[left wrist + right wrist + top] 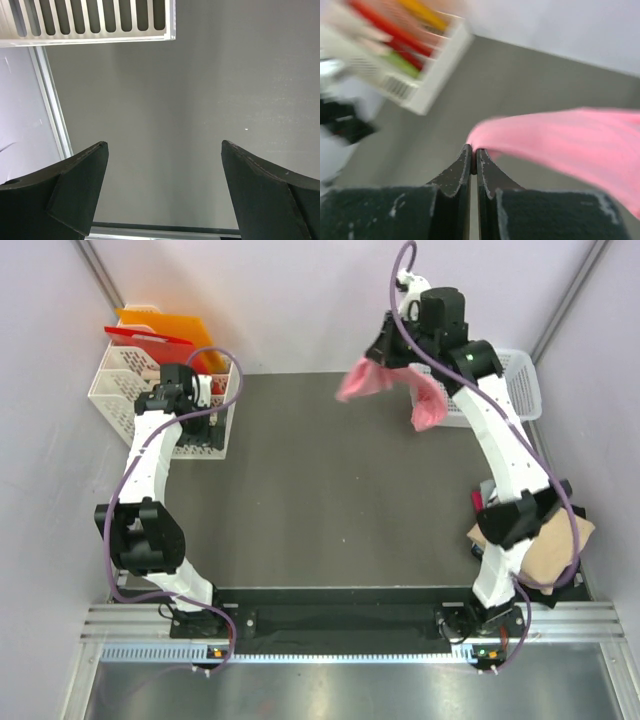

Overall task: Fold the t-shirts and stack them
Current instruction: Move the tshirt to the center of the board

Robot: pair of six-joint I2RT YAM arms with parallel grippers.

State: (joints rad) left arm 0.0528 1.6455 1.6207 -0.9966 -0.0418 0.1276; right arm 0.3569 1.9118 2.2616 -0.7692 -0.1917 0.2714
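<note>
My right gripper (380, 358) is shut on an edge of the salmon-pink t-shirt (362, 380) and holds it in the air over the far right of the dark table (320, 490). The shirt hangs unfolded, one end drooping by the right basket. In the right wrist view the pink cloth (570, 135) streams right from my closed fingertips (474, 151), blurred by motion. A folded tan-beige t-shirt (555, 540) lies at the table's right edge behind the right arm. My left gripper (162, 150) is open and empty above bare table near the left basket (170, 390).
A white mesh basket (510, 380) stands at the back right. The left white basket holds orange and red flat items (150, 330); its slotted rim shows in the left wrist view (90, 20). Grey walls enclose the table on three sides.
</note>
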